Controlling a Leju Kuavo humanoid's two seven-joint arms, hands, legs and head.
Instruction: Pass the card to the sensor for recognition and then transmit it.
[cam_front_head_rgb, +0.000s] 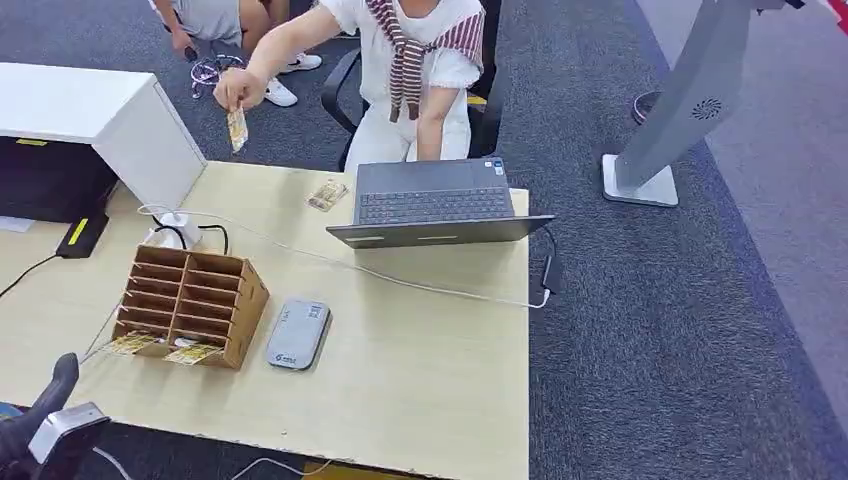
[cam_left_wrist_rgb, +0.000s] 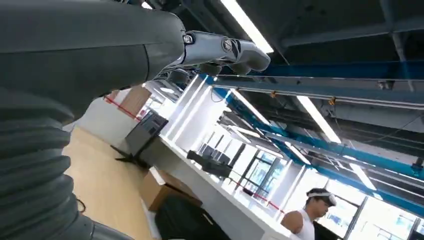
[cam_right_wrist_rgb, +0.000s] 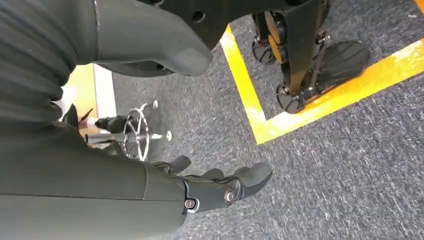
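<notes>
A person across the desk holds a yellowish card (cam_front_head_rgb: 237, 128) in a raised hand (cam_front_head_rgb: 240, 90), off the desk's far left corner. A second card (cam_front_head_rgb: 327, 194) lies on the desk beside the laptop. The grey card sensor (cam_front_head_rgb: 298, 333) lies flat next to a cardboard slot rack (cam_front_head_rgb: 190, 300), which has cards (cam_front_head_rgb: 160, 347) in its bottom slots. My left hand (cam_front_head_rgb: 45, 410) is low at the desk's near left corner. Its fingers (cam_left_wrist_rgb: 225, 50) are stretched out and hold nothing. My right hand (cam_right_wrist_rgb: 215, 187) hangs over the carpet with its thumb (cam_right_wrist_rgb: 165, 50) apart, empty.
An open laptop (cam_front_head_rgb: 435, 200) stands at the desk's far side, with a white cable (cam_front_head_rgb: 420, 285) running across the desk top. A white cabinet (cam_front_head_rgb: 100, 115) stands at the far left. A grey stand (cam_front_head_rgb: 680, 110) stands on the carpet to the right.
</notes>
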